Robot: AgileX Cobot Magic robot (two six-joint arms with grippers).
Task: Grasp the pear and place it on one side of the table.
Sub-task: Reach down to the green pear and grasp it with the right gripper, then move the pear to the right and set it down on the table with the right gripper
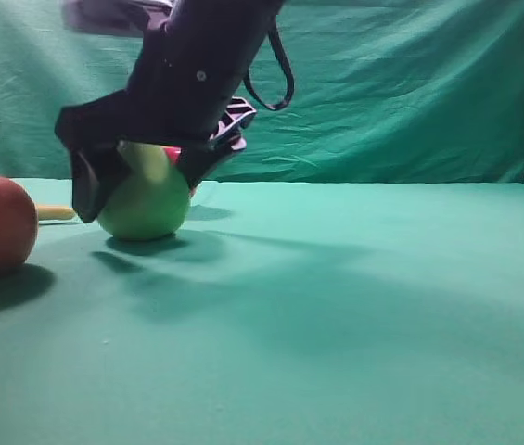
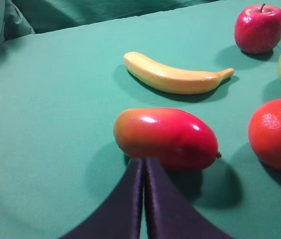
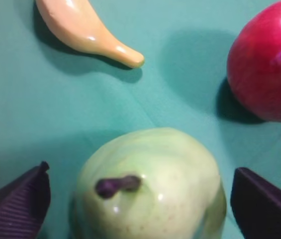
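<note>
My right gripper [image 3: 135, 199] straddles the pear [image 3: 150, 189], fingers wide open on either side, gripping nothing. The pear stands upright on the teal surface [image 1: 354, 306] among other fruit. Grasping and moving it aside both remain, I judge.

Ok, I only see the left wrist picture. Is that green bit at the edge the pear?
Observer: Yes. The right wrist view shows the top of the pear, its stem pointing up at the camera.
Operator: Is it grabbed?
Observer: No. The right gripper is open around it, not squeezing.
Operator: Is it lifted?
Observer: No, the exterior high view shows it sitting on the table.
</note>
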